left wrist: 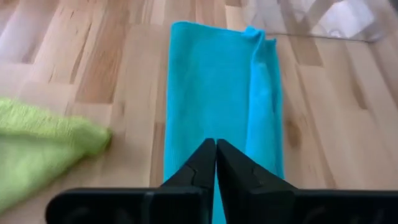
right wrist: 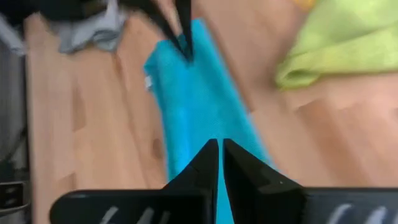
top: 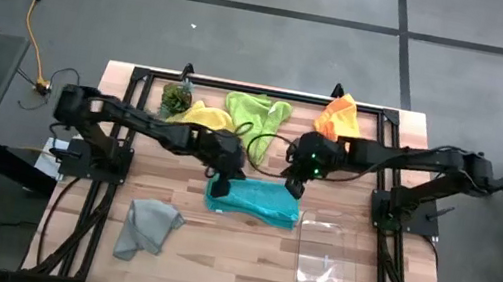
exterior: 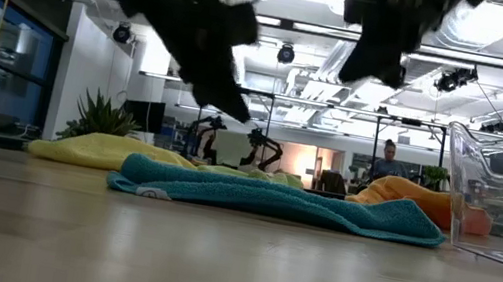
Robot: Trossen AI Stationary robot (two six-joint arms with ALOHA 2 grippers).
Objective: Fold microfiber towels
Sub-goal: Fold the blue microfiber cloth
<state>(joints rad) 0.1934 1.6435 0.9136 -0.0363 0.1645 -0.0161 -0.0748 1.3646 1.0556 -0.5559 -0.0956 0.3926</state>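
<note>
The teal towel (top: 256,202) lies folded into a long strip at the middle of the wooden worktop (top: 214,252), its length running from one arm toward the other; in the low view it lies flat on the wood with both arms hanging above it, clear of the cloth.

The left pincer (left wrist: 216,155) hovers over the strip's left end; its two dark fingers are pressed together tip to tip with nothing between them; the teal cloth shows beneath them, not gripped. The right pincer (right wrist: 221,155) hangs over the strip's right end; its fingers too are closed against each other and carry nothing.

The lime green towel (top: 258,112) lies spread and rumpled toward the far edge of the worktop, behind the teal strip; the yellow towel (top: 203,115) sits bunched just left of it, beside a small dark-green plant-like clump (top: 175,99); the orange towel (top: 339,114) is heaped at the far right, behind the right arm; the grey towel (top: 145,226) lies crumpled near the front left, well apart from the others.

A clear plastic bin (top: 327,262) stands at the front right, just beside the teal strip's right end.
</note>
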